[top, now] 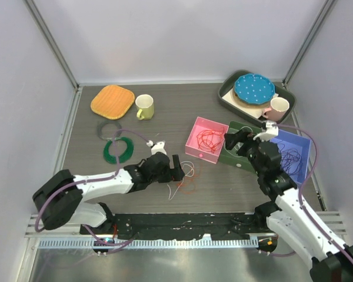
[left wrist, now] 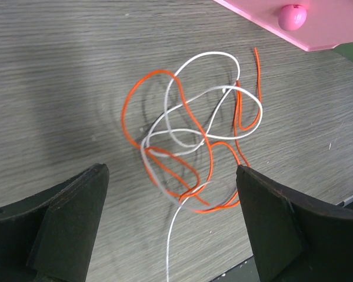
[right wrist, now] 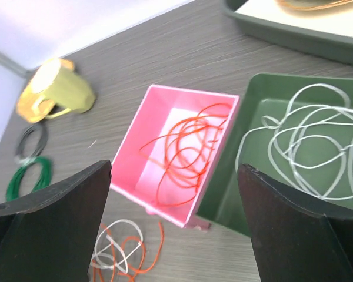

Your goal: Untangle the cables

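Left wrist view: left end effector (left wrist: 170, 173) was released above the orange-white cables (left wrist: 188, 135). Also released was the right end effector (right wrist: 173, 166), pink box (right wrist: 142, 129) at its 12 o'clock.

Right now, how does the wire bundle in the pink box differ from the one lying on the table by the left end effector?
The pink-box bundle is all red; the table bundle mixes orange and white. The pink-box bundle sits inside the pink box; the table bundle lies on the table, framed by the open left end effector. Both are thin, loose, overlapping loops.
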`<state>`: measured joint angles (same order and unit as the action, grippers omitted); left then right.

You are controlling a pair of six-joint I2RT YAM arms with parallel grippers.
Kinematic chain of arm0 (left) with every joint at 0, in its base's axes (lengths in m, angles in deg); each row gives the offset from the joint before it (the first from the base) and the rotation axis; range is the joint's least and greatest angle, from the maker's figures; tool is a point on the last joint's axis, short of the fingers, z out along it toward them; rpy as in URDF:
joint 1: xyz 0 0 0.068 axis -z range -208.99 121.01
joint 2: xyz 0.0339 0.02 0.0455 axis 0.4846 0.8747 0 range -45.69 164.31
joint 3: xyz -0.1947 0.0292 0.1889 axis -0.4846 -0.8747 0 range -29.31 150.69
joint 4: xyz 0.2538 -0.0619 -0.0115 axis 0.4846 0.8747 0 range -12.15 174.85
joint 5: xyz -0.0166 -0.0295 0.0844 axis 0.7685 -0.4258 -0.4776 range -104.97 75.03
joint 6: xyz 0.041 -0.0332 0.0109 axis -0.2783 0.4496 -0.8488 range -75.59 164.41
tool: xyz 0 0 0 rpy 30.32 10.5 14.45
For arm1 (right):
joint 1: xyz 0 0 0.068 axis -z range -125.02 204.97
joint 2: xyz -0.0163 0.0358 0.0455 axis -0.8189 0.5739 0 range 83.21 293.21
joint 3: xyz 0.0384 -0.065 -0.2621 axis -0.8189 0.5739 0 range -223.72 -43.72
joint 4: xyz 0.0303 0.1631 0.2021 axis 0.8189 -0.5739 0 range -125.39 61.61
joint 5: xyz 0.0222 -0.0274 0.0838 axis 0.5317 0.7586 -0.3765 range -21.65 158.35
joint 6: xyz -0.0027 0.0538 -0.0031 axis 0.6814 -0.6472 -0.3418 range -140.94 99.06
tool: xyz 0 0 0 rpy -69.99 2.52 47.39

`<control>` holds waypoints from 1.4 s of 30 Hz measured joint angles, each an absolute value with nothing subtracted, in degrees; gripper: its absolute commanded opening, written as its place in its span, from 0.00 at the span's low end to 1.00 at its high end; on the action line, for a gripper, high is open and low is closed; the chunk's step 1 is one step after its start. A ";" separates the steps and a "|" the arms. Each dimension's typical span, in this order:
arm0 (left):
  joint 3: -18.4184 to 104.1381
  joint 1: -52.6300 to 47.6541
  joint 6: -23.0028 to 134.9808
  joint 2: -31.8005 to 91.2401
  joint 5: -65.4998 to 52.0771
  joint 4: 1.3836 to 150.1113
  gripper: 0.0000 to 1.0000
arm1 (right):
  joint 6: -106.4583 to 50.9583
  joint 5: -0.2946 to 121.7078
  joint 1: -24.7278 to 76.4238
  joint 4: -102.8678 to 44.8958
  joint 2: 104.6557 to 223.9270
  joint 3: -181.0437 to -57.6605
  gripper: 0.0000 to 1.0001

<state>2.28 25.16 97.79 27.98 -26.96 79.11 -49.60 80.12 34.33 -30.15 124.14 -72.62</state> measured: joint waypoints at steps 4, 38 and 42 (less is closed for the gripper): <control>6.33 25.16 97.73 34.47 -25.28 77.95 0.49 | -50.04 72.16 34.37 -23.57 117.49 -64.91 0.94; -7.99 24.44 102.60 4.66 -38.24 92.51 0.00 | -37.21 74.17 -3.66 -24.21 166.17 -85.17 0.72; -7.99 24.44 102.58 4.88 -38.39 92.77 0.00 | -34.37 71.79 -4.29 -22.06 168.64 -85.17 0.62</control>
<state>-7.99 24.44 102.58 4.88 -38.39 92.77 -34.37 71.79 -4.29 -22.06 168.64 -85.17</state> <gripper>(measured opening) 0.012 0.684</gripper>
